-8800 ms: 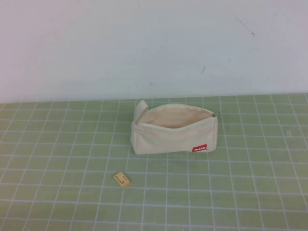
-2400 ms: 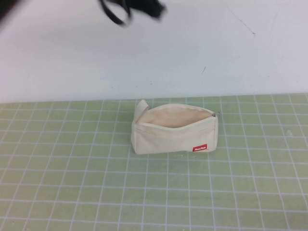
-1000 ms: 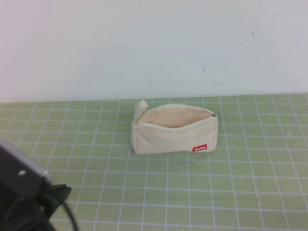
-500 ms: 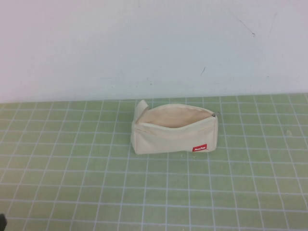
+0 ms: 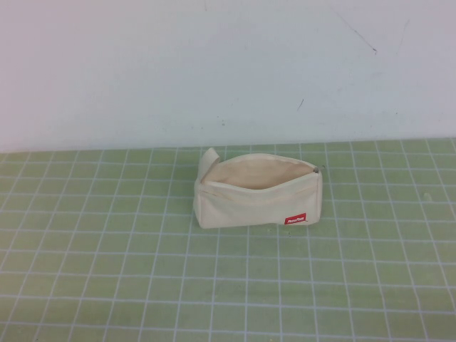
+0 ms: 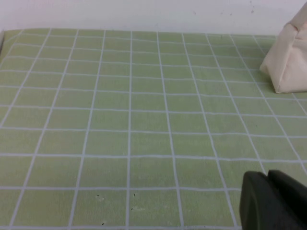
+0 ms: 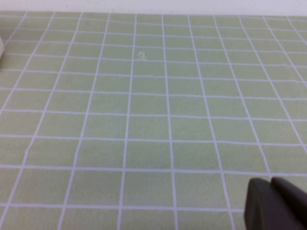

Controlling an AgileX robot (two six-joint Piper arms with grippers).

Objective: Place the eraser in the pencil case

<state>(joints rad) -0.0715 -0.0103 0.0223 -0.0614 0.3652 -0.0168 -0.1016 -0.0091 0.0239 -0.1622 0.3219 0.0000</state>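
Note:
The cream-white pencil case (image 5: 258, 199) stands on the green grid mat with its zip open at the top, a red label on its front and a cloth tab at its left end. One end of it shows in the left wrist view (image 6: 290, 62). The eraser is not in view in any frame. My left gripper (image 6: 268, 176) is shut and empty, low over the mat, well short of the pouch. My right gripper (image 7: 271, 181) is shut and empty over bare mat. Neither arm shows in the high view.
The green grid mat (image 5: 107, 271) covers the table up to a white wall (image 5: 214, 71) behind the pouch. A cream sliver (image 7: 1, 48) shows at the edge of the right wrist view.
The eraser that lay on the mat front left of the pouch is gone. My left arm, at the high view's lower left a second ago, has drawn out of that view.

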